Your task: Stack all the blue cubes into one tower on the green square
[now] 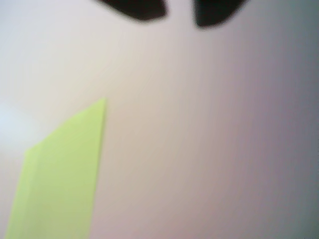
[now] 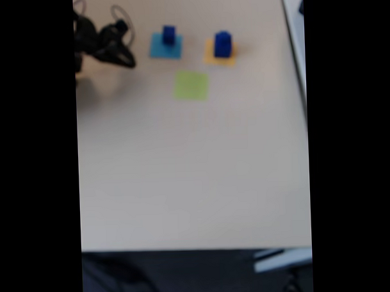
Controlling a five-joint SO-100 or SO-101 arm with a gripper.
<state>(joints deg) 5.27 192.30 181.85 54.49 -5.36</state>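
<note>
In the fixed view two blue cubes stand at the far side of the table: one blue cube (image 2: 169, 35) on a flat light-blue square (image 2: 159, 50), the other (image 2: 222, 44) on an orange-yellow square (image 2: 211, 56). The green square (image 2: 191, 85) lies bare just in front of them. My black gripper (image 2: 124, 57) hovers to the left of the light-blue square, apart from every cube. In the blurred wrist view the gripper (image 1: 179, 12) shows as two dark fingertips (image 1: 144, 10) at the top edge, spread with bare table between them, and the green square (image 1: 60, 179) sits at the lower left.
The pale tabletop (image 2: 196, 171) stretches wide and bare toward the near edge. A light strip (image 2: 296, 27) runs along the table's right side. Dark floor and a grey bar (image 2: 282, 258) lie below the front edge.
</note>
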